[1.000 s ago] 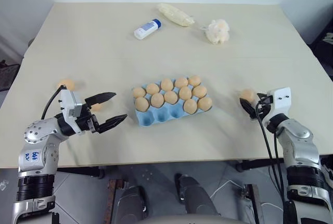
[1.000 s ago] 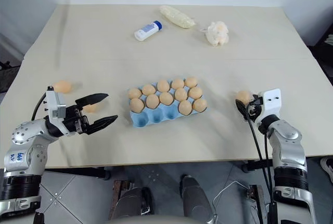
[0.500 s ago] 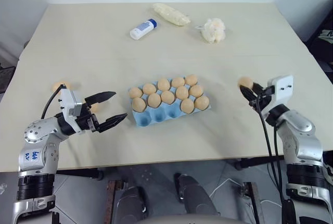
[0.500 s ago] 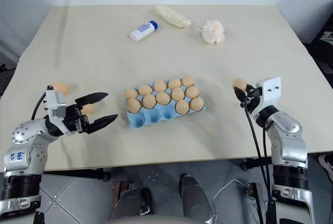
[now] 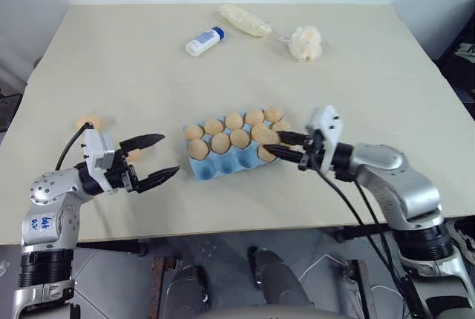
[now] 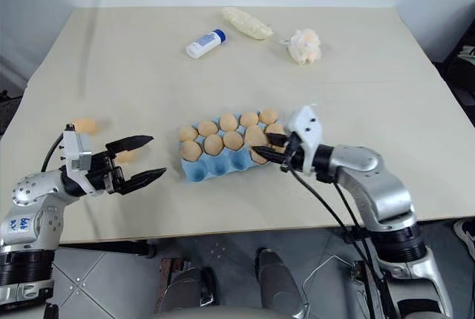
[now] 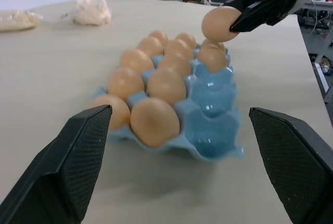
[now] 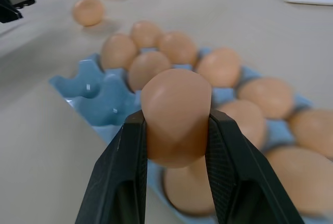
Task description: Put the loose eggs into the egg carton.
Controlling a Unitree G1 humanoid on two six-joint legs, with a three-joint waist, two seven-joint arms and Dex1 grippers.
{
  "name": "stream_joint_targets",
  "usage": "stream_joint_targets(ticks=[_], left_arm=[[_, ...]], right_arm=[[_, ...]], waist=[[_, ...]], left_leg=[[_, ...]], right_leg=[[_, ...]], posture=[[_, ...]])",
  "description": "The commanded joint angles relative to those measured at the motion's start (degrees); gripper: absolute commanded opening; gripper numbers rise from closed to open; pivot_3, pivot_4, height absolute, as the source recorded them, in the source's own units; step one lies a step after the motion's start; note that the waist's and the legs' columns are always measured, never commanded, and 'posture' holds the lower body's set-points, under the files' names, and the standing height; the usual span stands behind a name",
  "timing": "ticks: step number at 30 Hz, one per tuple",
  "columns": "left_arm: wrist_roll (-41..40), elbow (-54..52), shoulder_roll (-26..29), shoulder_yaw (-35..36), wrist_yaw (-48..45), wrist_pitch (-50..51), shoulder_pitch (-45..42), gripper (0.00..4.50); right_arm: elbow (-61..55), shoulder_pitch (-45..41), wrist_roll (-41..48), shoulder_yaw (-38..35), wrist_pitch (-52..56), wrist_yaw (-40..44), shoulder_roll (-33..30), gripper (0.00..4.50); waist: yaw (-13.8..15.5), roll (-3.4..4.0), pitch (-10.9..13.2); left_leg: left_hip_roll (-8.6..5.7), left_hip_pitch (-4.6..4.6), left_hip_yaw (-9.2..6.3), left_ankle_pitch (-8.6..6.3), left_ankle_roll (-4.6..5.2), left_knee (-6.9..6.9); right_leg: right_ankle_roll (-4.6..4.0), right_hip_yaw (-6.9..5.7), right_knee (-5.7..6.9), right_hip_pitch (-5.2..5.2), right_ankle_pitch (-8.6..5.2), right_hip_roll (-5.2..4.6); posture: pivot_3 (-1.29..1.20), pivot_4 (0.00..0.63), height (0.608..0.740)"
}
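The light blue egg carton (image 5: 223, 166) lies at the table's middle with several tan eggs in its back two rows; the front-row cups are empty (image 7: 208, 130) except for eggs at the right end. My right gripper (image 5: 274, 145) is shut on one egg (image 8: 176, 114) and holds it just above the carton's right end. My left gripper (image 5: 169, 156) hovers open to the left of the carton, fingers pointing at it. One loose egg (image 5: 133, 153) lies on the table just behind the left gripper. Another loose egg (image 5: 89, 122) sits farther left.
At the table's far side lie a white blue-capped bottle (image 5: 206, 41), a lumpy cream bag (image 5: 247, 20) and a pale fluffy lump (image 5: 306, 43). The table's front edge runs just below both arms.
My right gripper closed on the egg at the table's right side, lifted it and carried it left to above the carton's right end. The left gripper stayed put.
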Motion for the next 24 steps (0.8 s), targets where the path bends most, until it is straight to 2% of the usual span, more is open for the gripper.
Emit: stream_joint_targets(ticks=[1,9,18,24], left_arm=[[-1.45,-2.76,1.30,2.62,-0.57,-1.30,2.28,4.50],[-1.29,-5.07,3.50,4.34,-0.70,-1.42,7.07,4.50],[-0.99,-6.20,4.45,5.02,-0.30,-0.85,8.86,4.50],[-0.96,-6.28,4.79,5.11,0.43,-0.84,8.82,4.50]], right_arm=[[-0.04,-1.55,-1.02,2.21,-1.18,1.56,0.83,1.16],[2.80,-4.32,-3.64,5.47,-2.59,3.65,2.86,1.16],[4.01,-5.87,-4.65,6.29,-1.80,6.12,2.61,4.33],[4.20,-6.68,-4.39,5.39,-2.40,7.35,1.95,4.43]], waist=[[0.02,-0.01,-0.01],[0.00,-0.02,-0.02],[-0.06,-0.03,-0.02],[-0.08,-0.03,-0.02]], left_leg=[[0.00,0.00,0.00,-0.01,-0.02,0.00],[0.01,-0.01,0.02,-0.08,-0.05,-0.01],[0.03,-0.02,0.02,-0.17,-0.21,-0.03],[0.04,-0.01,0.02,-0.18,-0.22,-0.03]], right_leg=[[0.00,0.00,0.00,0.00,0.00,-0.01],[-0.18,-0.04,-0.01,-0.03,-0.10,-0.06],[-0.23,-0.06,-0.01,-0.05,-0.13,-0.09],[-0.23,-0.06,-0.01,-0.05,-0.13,-0.08]], posture=[[0.00,0.150,0.740],[0.00,0.150,0.740],[0.00,0.150,0.740],[0.00,0.150,0.740]])
